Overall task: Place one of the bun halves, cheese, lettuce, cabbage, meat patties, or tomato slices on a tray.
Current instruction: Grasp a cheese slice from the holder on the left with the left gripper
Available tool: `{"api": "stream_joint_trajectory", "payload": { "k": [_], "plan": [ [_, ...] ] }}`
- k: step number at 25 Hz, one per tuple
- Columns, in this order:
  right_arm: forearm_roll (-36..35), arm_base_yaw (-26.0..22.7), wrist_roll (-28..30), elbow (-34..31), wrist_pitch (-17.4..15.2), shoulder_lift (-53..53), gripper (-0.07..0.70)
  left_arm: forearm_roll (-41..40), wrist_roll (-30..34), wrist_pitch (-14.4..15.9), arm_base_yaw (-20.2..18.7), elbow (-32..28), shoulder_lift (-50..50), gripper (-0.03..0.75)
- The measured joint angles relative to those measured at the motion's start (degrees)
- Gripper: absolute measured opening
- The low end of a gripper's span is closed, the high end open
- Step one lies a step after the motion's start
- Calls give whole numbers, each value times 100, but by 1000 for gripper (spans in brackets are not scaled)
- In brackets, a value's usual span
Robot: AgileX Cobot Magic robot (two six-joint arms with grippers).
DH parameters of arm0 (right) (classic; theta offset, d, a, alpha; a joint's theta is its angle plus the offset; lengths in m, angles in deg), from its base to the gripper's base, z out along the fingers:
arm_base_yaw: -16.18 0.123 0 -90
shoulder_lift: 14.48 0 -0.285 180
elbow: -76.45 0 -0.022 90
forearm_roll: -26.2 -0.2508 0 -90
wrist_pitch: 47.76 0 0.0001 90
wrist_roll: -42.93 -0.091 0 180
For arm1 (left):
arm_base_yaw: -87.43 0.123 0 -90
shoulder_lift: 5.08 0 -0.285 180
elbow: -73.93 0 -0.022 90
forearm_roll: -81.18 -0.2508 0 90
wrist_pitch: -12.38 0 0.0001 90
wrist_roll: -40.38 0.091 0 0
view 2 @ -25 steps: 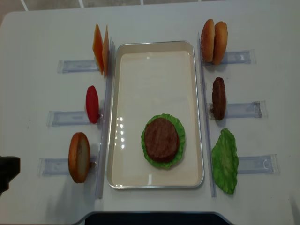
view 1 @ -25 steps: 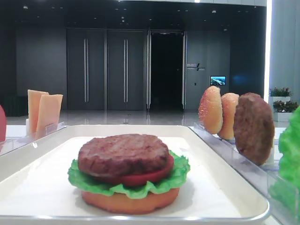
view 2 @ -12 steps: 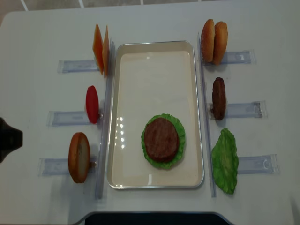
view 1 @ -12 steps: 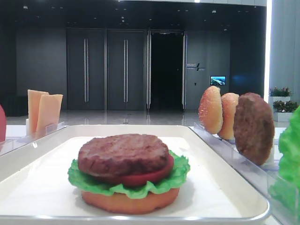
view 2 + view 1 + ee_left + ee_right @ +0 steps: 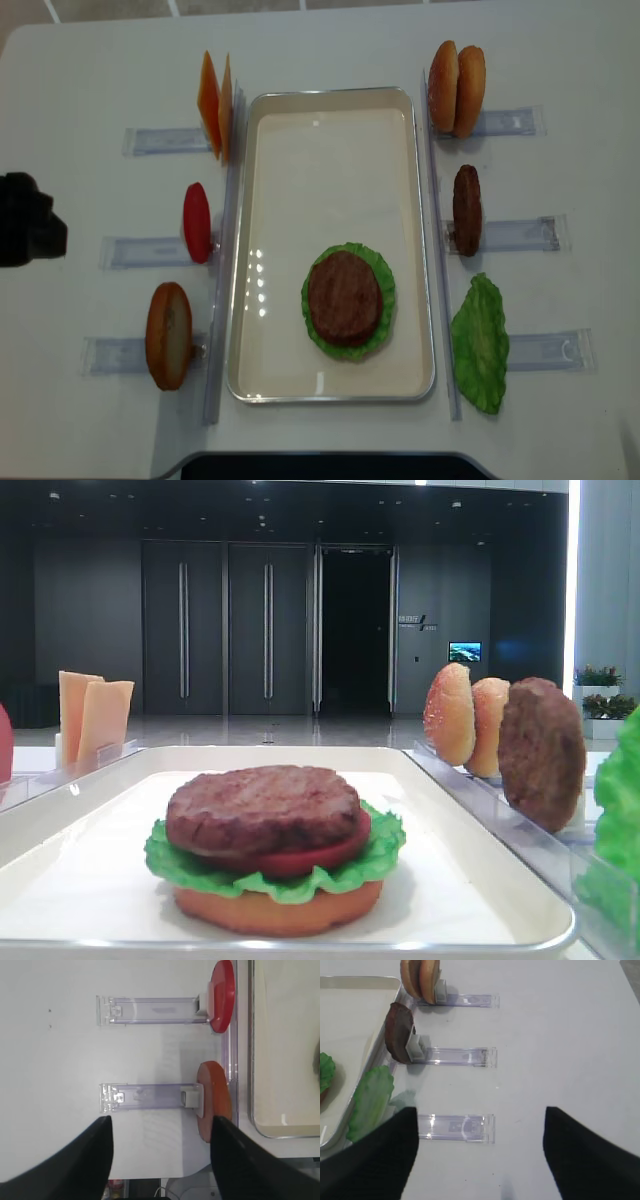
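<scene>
1. White tray (image 5: 331, 120) with rounded corners and raised rim lay mid-worktop (image 5: 90, 70), lengthwise between two rows of clear racks (image 5: 515, 235).
2. Held a partial burger in its near half: flat tan bun half (image 5: 275, 912) at the bottom, ruffled green lettuce (image 5: 380, 855), a red tomato slice (image 5: 330, 856), then a grainy dark-brown meat patty (image 5: 262, 808) on top.
3. Stood on edge in the left racks: two pale orange cheese slices (image 5: 216, 105), a red tomato slice (image 5: 197, 222), a golden bun half (image 5: 168, 334).
4. Stood on edge at right: two seeded bun halves (image 5: 456, 87) and a brown patty (image 5: 466, 209); a second lettuce leaf (image 5: 481, 343) lay beside the tray.
5. Left end effector (image 5: 160, 1160) hovered open over the near left rack, gripping nothing.
6. Right end effector (image 5: 480, 1155) likewise spread apart and empty, above the near right rack.
</scene>
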Motion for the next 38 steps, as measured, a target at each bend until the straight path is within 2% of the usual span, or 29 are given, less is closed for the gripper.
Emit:
{"api": "stream_joint_trajectory", "payload": {
  "k": [8,28,38],
  "plan": [
    [0,0,0,0,0,0,524,0,-126,0,0,729,948,465],
    [0,0,0,0,0,0,524,-6,-173,-30,0,3208,3641,465],
    [0,0,0,0,2,0,524,-115,-197,-37,0,3822,4177,465]
  ]
}}
